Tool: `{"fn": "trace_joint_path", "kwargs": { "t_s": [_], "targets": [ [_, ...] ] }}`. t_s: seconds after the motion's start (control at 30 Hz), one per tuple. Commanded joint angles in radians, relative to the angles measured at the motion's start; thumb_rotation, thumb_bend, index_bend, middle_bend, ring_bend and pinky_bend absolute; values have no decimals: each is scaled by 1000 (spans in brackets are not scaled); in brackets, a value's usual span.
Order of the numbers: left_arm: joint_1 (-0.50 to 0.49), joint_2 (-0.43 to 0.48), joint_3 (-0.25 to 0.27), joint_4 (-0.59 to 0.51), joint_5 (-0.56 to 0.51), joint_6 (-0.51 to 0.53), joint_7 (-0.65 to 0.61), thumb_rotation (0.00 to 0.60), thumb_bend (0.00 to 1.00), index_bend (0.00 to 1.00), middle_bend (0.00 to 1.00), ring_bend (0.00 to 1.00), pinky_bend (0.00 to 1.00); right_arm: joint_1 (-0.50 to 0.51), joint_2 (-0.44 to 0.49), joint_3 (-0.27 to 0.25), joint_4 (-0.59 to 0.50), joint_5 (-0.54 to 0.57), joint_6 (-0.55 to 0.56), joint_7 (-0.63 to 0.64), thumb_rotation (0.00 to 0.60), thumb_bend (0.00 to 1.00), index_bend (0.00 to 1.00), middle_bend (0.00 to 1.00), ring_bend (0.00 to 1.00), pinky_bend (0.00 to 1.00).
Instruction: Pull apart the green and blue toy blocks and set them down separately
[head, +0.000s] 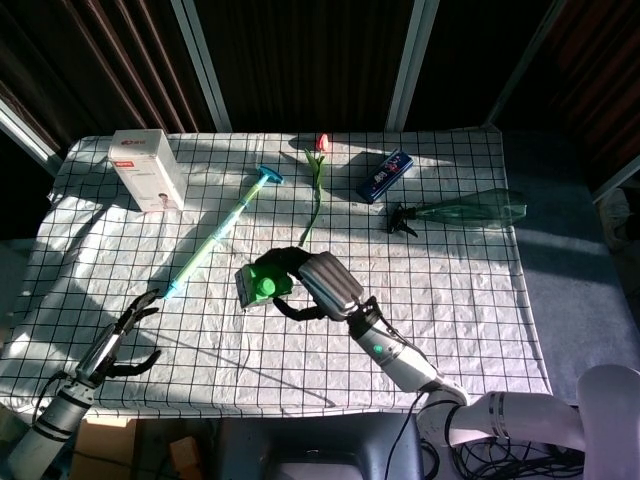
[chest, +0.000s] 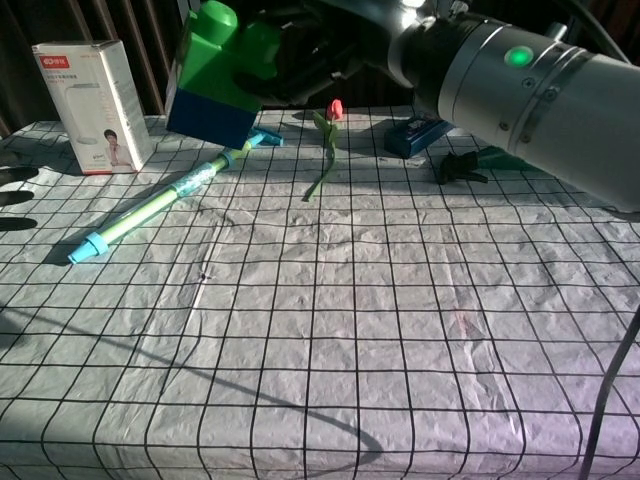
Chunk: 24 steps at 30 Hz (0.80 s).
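The green block (head: 266, 277) and the blue block (chest: 209, 111) are still joined, green on top of blue (chest: 214, 55). My right hand (head: 322, 284) grips the pair from the side and holds it tilted, well above the checked cloth; in the chest view the right hand (chest: 330, 40) is at the top edge, dark and partly cut off. My left hand (head: 120, 336) hovers over the near-left part of the table with its fingers spread and nothing in them, well apart from the blocks.
A white carton (head: 147, 168) stands at the far left. A long green and blue stick toy (head: 215, 240) lies diagonally left of centre. At the back lie a tulip (head: 316, 185), a small blue box (head: 386, 174) and a green spray bottle (head: 465, 211).
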Motion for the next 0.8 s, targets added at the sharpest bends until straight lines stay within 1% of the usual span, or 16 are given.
{"fn": "trace_joint_path", "kwargs": {
  "t_s": [0.03,0.17,0.37,0.63,0.8],
  "targets": [
    [-66,-83,-20,19,11,13,-218,600,329,0,0,0,110,4,-20,30,-24,49,-10,40,600,412,946,731,638,591],
    [-97,-130,-65,9,-40,-20,-256,600,325,0,0,0,99,15,-53,36,-24,85,-22,38,600,412,948,733,642,595],
    [-130,-177,-94,-16,-60,-41,-245,600,319,0,0,0,82,32,-110,48,8,126,-24,29,600,412,952,736,649,605],
    [-152,-206,-90,-44,-50,-43,-197,600,316,0,0,0,78,45,-156,62,25,141,-7,4,600,412,955,738,654,614],
    [-164,-222,-104,-57,-74,-62,-168,600,318,0,0,0,78,54,-175,72,23,174,-22,-1,600,412,955,738,654,615]
  ]
}}
